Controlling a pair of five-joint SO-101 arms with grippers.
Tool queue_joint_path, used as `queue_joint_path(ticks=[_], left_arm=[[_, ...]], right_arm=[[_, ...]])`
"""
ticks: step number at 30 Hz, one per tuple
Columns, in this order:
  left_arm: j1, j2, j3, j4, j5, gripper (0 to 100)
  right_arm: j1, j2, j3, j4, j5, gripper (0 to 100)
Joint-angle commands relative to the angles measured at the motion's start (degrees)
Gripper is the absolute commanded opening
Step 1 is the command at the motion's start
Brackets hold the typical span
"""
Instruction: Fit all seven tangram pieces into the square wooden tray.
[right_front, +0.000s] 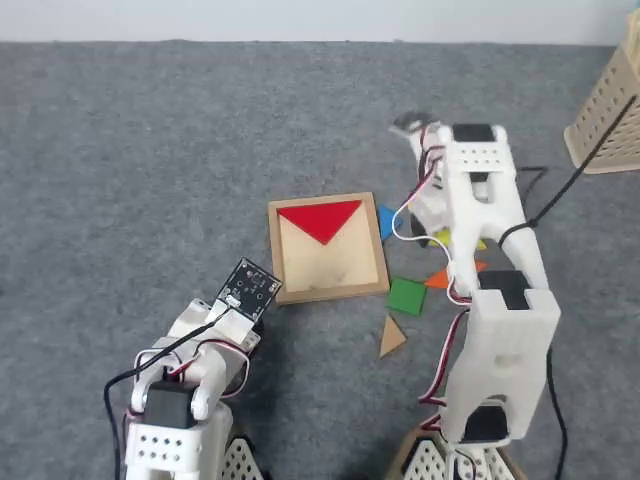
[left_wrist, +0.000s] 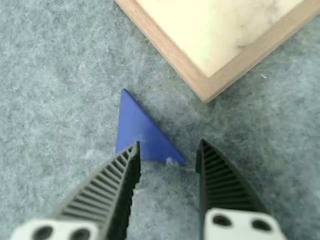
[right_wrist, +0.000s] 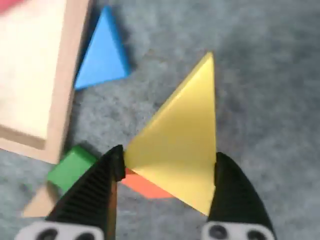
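The square wooden tray (right_front: 376, 245) lies mid-table with a red triangle (right_front: 320, 218) in its far part. My left gripper (left_wrist: 167, 150) stands open just above a dark blue triangle (left_wrist: 141, 131), which lies on the carpet close to a tray corner (left_wrist: 207, 87). My right gripper (right_wrist: 167, 162) is shut on a large yellow triangle (right_wrist: 182, 145), its fingers pressing a corner and an edge. Beneath it lie an orange piece (right_wrist: 147, 186), a green square (right_wrist: 70, 167), a tan triangle (right_wrist: 37, 202) and a light blue triangle (right_wrist: 102, 55) beside the tray wall (right_wrist: 67, 80).
To the right of the tray the green square (right_front: 406, 296), the orange piece (right_front: 438, 279) and the tan triangle (right_front: 391, 337) lie loose on the grey carpet. A beige perforated stand (right_front: 610, 110) is at the far right edge. The right arm's cables hang over these pieces.
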Motion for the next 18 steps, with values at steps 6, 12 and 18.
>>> queue_joint_path(ticks=[6,12,18], left_arm=[[0.09,-0.70,-0.57,0.26,0.44,18],[0.09,-0.70,-0.57,0.26,0.44,18],[0.09,-0.70,-0.57,0.26,0.44,18]], right_arm=[[-7.60,-6.46,-7.74,8.04,-10.99,4.6],[-14.02,-11.82,-2.55,6.55,-20.66,4.4],[-21.85,-11.91,6.77,-3.82,-29.54,4.4]])
